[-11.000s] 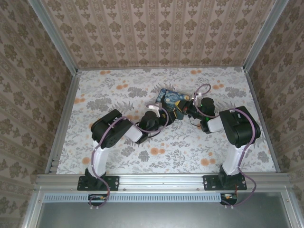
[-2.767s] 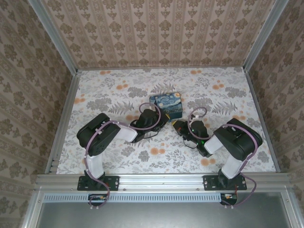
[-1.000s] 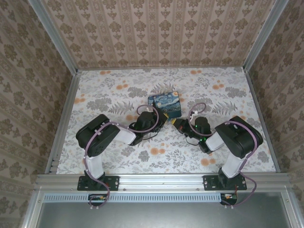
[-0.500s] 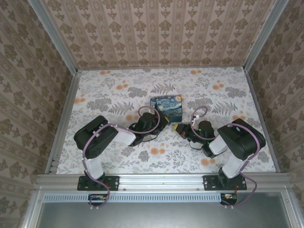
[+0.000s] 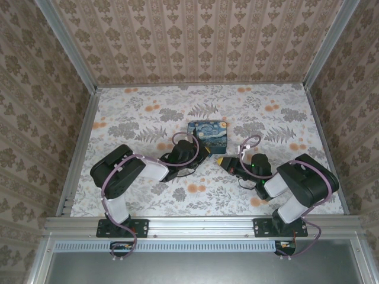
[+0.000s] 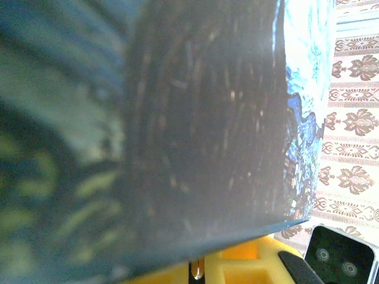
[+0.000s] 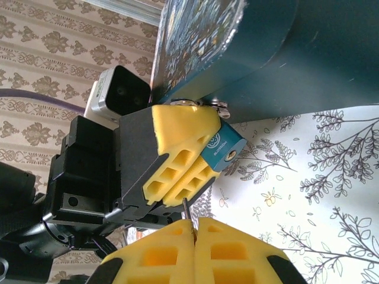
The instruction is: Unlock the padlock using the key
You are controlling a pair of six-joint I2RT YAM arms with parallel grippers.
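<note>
Left gripper [image 7: 201, 157] clamps the padlock [image 7: 224, 149] between its fingers, logo lettering's too tiny to read; right gripper [image 7: 193, 229] pinches the key [image 7: 186, 208] at its fingertips.

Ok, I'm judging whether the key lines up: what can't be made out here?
Right wrist view: thin silvery metal key mostly buried in the right gripper.
Same view: small blue padlock half covered by the left gripper.
Top view: both too small.
Left wrist view: blue night-sky print box, badly blurred.
</note>
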